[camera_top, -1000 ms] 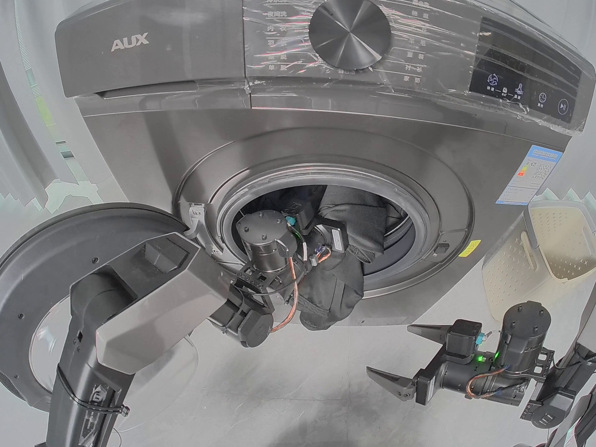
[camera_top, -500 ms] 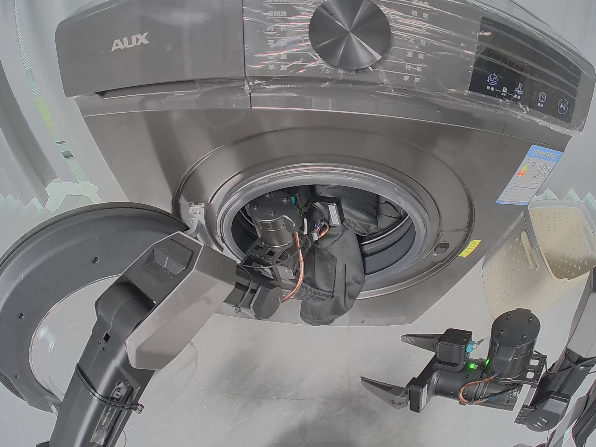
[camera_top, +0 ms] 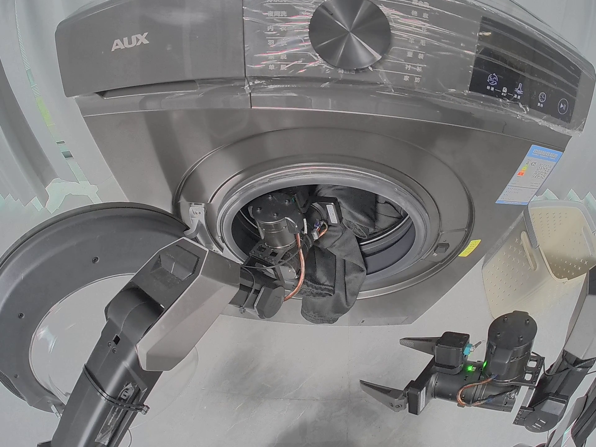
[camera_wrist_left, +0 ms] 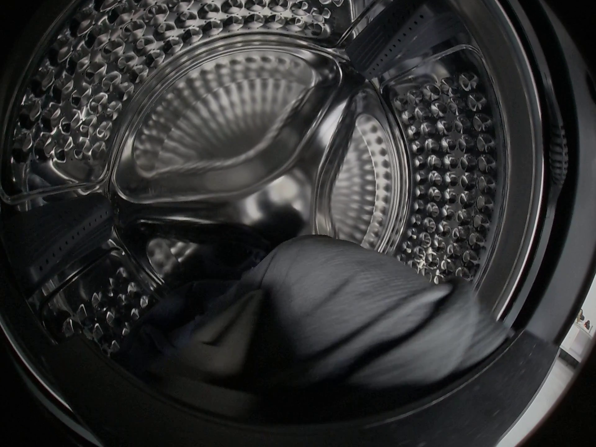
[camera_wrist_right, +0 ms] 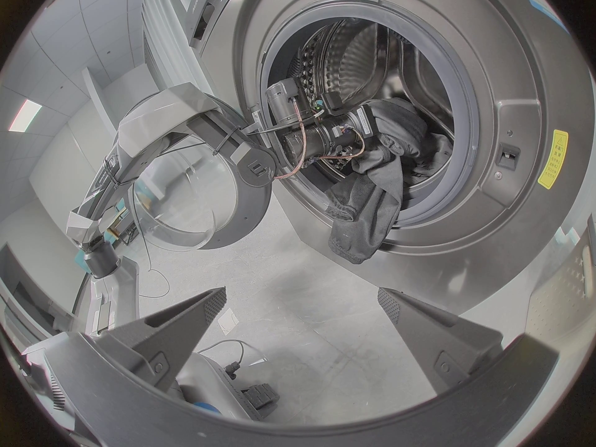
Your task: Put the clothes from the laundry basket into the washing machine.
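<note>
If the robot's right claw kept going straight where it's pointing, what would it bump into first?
Nothing close: the open right gripper points across bare floor. Farther on, probably the left arm by the open door, though depth is hard to judge.

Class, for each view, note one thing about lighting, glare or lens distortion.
Head view: the plastic film over the washing machine throws streaky glare. Left wrist view: the drum is dim, with glints on its embossed steel. Right wrist view: fisheye distortion bows the machine's front.
</note>
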